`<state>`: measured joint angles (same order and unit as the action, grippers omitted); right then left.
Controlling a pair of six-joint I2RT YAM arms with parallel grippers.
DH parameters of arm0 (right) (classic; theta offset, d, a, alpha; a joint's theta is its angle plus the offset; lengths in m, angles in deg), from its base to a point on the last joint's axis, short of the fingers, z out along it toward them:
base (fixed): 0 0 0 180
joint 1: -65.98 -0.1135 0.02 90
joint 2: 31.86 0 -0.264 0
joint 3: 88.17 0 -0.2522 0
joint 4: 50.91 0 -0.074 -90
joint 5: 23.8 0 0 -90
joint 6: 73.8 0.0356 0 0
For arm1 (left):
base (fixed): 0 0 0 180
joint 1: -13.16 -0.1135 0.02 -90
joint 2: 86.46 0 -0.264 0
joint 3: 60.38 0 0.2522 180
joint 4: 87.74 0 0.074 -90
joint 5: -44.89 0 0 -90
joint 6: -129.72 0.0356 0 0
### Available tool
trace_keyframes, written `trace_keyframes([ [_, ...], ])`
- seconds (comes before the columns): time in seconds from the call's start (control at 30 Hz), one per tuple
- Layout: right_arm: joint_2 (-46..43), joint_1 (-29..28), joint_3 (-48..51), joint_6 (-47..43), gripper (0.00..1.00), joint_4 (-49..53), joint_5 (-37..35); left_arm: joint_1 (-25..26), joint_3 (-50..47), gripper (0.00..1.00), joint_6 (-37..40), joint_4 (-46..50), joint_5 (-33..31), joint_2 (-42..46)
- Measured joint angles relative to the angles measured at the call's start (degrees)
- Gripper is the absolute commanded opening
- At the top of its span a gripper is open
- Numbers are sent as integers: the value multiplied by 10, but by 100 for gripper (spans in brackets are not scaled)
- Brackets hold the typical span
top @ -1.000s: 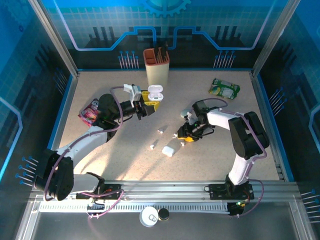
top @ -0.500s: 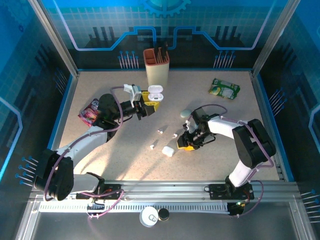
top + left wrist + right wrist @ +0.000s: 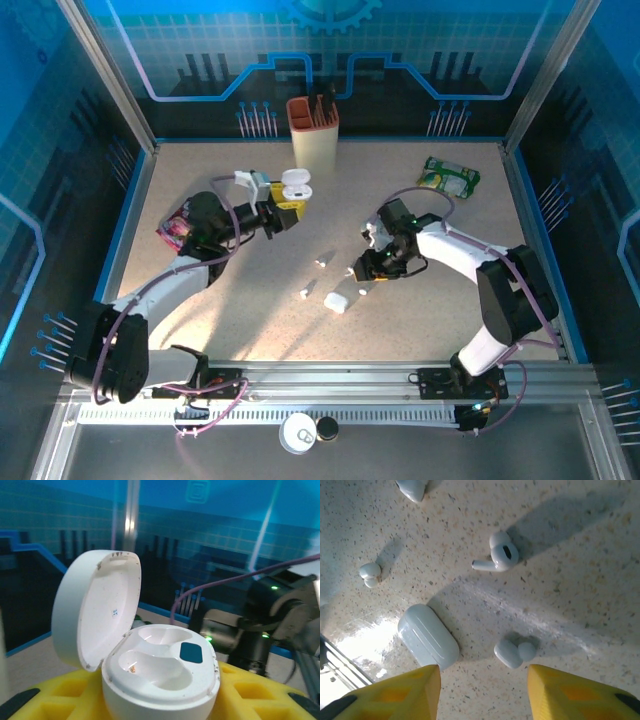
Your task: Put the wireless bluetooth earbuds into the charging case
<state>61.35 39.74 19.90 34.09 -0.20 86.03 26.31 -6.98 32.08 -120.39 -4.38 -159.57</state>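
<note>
Below, charging case [image 3: 160, 680] in frame, right claw [image 3: 482, 672] cut off, earbuds [image 3: 497, 555] lying apart.

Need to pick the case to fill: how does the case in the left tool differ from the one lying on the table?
The held case has its lid open, both wells empty; the table case is shut. The held case is gripped by the left tool; the table case lies flat, untouched. Both are white and rounded.
</note>
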Motion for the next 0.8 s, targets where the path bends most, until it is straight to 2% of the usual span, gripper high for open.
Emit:
trace_keyframes([
  [0.13, 26, -3, -10, -12, 49, 0, -9, -37, -5, 45, 0, -1, -5, 17],
  [0.37, 91, -4, -18, -17, 48, -18, 3, -44, -5, 45, -2, -1, -4, 31],
  [0.8, 65, -8, 27, -5, 46, -53, 18, -44, -5, 44, -30, -24, -4, 27],
])
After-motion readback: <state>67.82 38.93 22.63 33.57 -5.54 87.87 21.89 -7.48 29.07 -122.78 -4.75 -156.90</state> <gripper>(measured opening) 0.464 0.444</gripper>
